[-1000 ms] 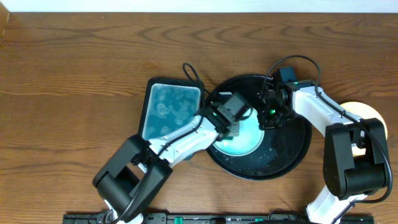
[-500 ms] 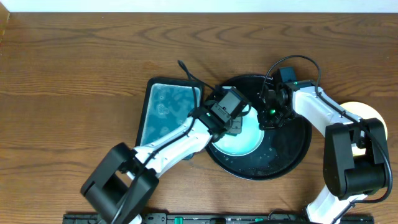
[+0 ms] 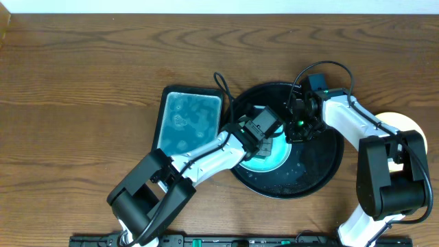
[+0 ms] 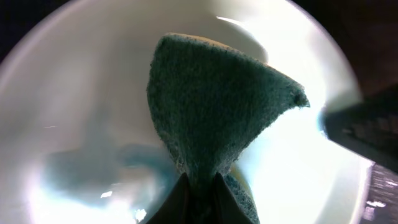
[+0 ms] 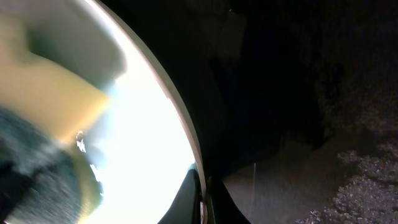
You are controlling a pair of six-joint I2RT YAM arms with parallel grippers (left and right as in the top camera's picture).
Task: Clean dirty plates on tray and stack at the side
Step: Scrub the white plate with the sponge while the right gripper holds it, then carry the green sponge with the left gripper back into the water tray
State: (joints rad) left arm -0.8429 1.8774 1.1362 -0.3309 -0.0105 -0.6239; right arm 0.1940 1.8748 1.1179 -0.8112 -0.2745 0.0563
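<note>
Centrally, we see the left gripper [image 4: 200, 190] pinching a teal sponge [image 4: 217, 106] onto the pale plate [image 4: 74, 93]. The right gripper [image 5: 203, 193] clamps that plate's right rim, on the black tray [image 3: 322, 165].

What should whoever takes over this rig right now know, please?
Left gripper: shut on the sponge, pressed on the pale plate.
Right gripper: shut on that plate's rim, steadying it on the tray.
Done: a second plate lies on the table to the right.
To do: a teal smear shows on the pale plate; finish wiping, then stack it beside the tray.
</note>
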